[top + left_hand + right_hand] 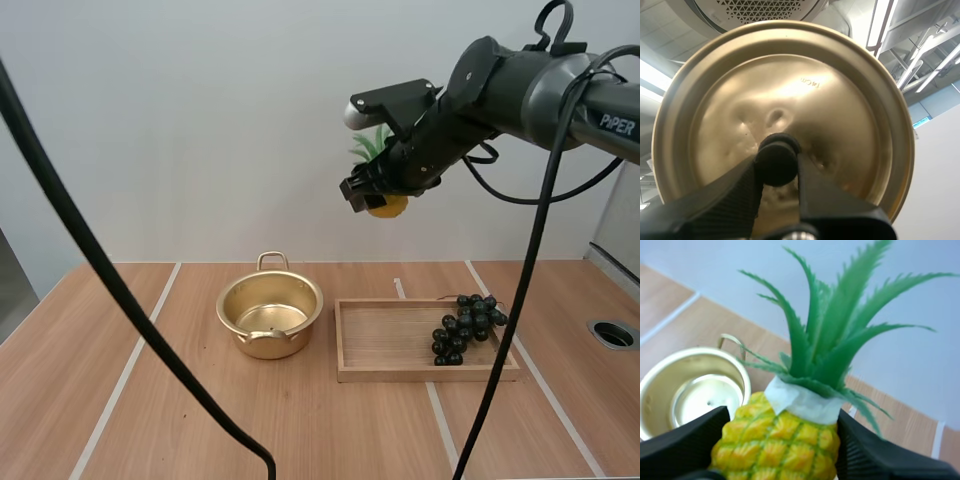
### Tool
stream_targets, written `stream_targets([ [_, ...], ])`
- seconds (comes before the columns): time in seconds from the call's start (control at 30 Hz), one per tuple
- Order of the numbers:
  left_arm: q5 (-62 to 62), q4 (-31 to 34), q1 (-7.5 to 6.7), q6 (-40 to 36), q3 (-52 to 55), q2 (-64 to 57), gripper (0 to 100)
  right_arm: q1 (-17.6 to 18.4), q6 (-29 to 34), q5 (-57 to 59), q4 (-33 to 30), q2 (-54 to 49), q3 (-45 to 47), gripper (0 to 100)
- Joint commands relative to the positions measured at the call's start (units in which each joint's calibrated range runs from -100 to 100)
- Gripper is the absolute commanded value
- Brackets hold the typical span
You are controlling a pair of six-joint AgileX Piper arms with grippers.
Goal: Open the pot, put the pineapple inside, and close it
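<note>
Hanging aloft, pineapple (775,437) pinched in right claw (782,442)

Pot (270,315): shiny gold, inside and out.
Lid (790,90): the same brassy gold, with a black knob (776,167).
Pineapple (777,442): yellow body crossed by a greenish diamond pattern, a white band at the neck, bright green leaves.
Grapes (468,325): very dark, nearly black.
Tray (385,345): pale wood with fine straight grain.
Bench (50,380): warm light-brown wood grain, thin white stripes.
My left hand (777,160) and my right hand (378,195): black.
</note>
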Motion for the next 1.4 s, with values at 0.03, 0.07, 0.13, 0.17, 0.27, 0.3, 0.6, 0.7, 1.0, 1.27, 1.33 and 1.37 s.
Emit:
stream_targets([
  [0.03, -0.28, 0.76, -0.14, 0.17, -0.12, 0.15, 0, 0.01, -0.12, -9.36, 3.39, -3.37, -0.51, 0],
  [0.07, -0.28, 0.76, -0.14, 0.17, -0.12, 0.15, 0, 0.01, -0.12, -11.82, 4.93, -3.89, -0.51, 0],
  [0.13, -0.28, 0.76, -0.14, 0.17, -0.12, 0.15, 0, 0.01, -0.6, -15.03, 8.67, -4.48, -0.51, 0],
  [0.17, -0.28, 0.76, -0.14, 0.17, -0.12, 0.15, 0, 0.01, -1.63, -15.86, 10.99, -4.5, -0.51, 0],
  [0.27, -0.28, 0.76, -0.14, 0.29, -0.12, 0.15, 0, 0.65, -6.19, -16.04, 17.45, -4.6, -0.51, 0],
  [0.3, -0.28, 0.76, -0.14, 0.38, -0.12, 0.15, 0, 1.07, -7.16, -15.85, 19.21, -4.6, -0.51, 0],
  [0.6, -0.62, 0.76, -0.14, 0.38, -0.12, 0.15, 0, 6.78, -10.17, -20.19, 22.31, -4.6, -0.51, 0],
  [0.7, -0.44, 0.76, -0.14, 0.38, -0.12, 0.15, 0, 7.0, -10.17, -22.79, 20.75, -4.6, -0.78, 0],
  [1.0, -0.27, 2.53, -0.14, 0.38, -0.12, -0.54, 0, 4.69, 7.83, -37.61, -5.34, -5.08, -4.0, 0],
  [1.27, -0.27, 4.12, -0.14, 0.38, -0.12, -0.53, 0, -1.85, 15.46, -53.02, -6.48, -10.22, -4.0, 0],
  [1.33, -0.27, 4.12, -0.14, 0.38, -0.12, -0.53, 0, -3.12, 15.58, -56.14, -6.48, -12.32, -4.0, 0],
  [1.37, -0.27, 4.12, -0.14, 0.38, -0.12, -0.53, 0, -3.47, 15.58, -56.34, -6.48, -12.97, -4.0, 0],
])
